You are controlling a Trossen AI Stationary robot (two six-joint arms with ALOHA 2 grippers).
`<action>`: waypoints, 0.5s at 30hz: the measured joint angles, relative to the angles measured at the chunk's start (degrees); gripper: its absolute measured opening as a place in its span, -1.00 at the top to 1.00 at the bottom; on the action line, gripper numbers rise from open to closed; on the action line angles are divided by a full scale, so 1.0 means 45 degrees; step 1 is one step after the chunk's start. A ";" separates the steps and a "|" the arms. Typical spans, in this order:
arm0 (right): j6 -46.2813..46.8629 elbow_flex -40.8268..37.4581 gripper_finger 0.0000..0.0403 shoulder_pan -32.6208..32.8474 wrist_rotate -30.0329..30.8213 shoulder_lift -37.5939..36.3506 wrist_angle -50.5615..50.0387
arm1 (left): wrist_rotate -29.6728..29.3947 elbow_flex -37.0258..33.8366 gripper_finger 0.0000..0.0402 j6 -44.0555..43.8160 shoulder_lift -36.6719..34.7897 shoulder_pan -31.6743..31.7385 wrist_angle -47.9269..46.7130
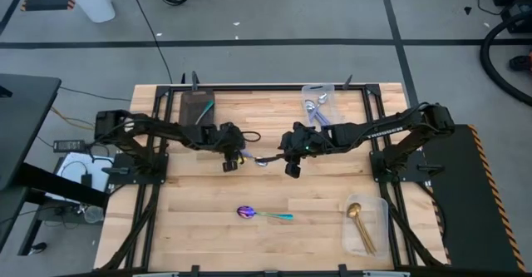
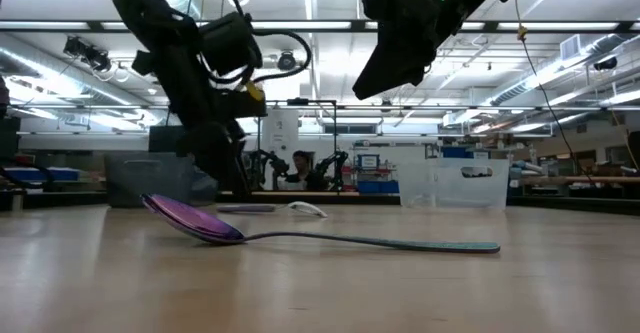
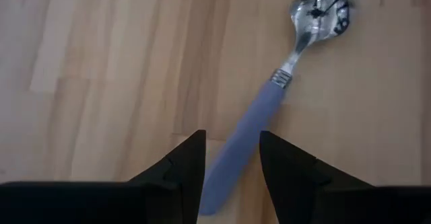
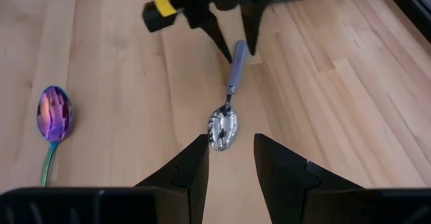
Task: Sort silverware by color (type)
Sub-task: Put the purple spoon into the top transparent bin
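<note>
The left claw [image 3: 227,177] straddled the handle end of the lavender-handled spoon [image 3: 269,109], fingers apart, not yet pinching it. The right claw [image 4: 229,158] hung spread high above that spoon's bowl on the bench [image 1: 274,190], probably ready to take it.

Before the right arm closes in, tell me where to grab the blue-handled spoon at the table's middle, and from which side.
Probably the thin neck just behind the bowl of the blue-handled spoon, coming straight down. It lies flat on the table, so only a pinch across its narrow width from above would fit. The left gripper already straddles the handle end, leaving the bowl end free below the open right gripper.
</note>
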 joint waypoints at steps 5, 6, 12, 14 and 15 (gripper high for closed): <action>0.0056 0.0000 0.36 0.0163 0.0007 0.0000 -0.0005 | 0.0989 0.0196 0.26 0.1090 0.0247 0.0341 0.0161; 0.0136 0.0000 0.36 0.0193 0.0034 0.0000 -0.0004 | 0.1124 0.0192 0.26 0.1238 0.0248 0.0437 0.0059; 0.0530 0.0000 0.37 0.0257 0.0070 0.0000 -0.0009 | 0.2532 0.0192 0.26 0.1801 0.0809 0.1138 -0.0022; 0.0577 0.0000 0.37 0.0323 0.0070 0.0005 0.0005 | 0.2727 0.0206 0.26 0.1835 0.1065 0.1332 -0.0012; 0.0582 0.0000 0.37 0.0371 0.0070 0.0005 0.0005 | 0.2876 0.0229 0.27 0.1839 0.1193 0.1406 0.0013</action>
